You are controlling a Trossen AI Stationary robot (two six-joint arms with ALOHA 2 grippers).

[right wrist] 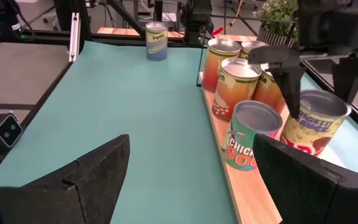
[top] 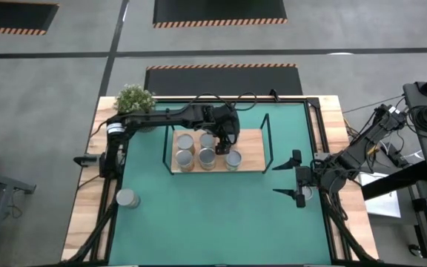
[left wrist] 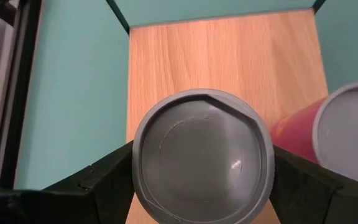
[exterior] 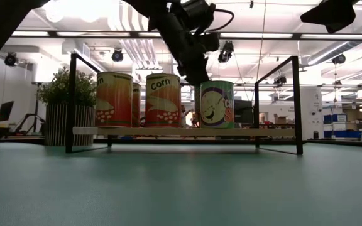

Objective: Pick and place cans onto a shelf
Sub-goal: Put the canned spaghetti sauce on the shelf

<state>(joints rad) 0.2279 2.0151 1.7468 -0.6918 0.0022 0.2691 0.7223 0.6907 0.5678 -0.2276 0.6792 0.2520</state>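
Right gripper (top: 299,180) parked near the table's right edge, fingers spread, empty. On the light-brown wooden shelf (top: 252,141), left gripper (top: 229,147) straddles a silver-topped metal can (left wrist: 202,155); contact unclear. Release only once seated flat, then lift straight, clear of neighbouring cans (top: 207,157).

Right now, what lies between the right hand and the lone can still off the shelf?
Only bare green mat lies between the right hand and the lone can, as the high view shows; the shelf sits beside that line.
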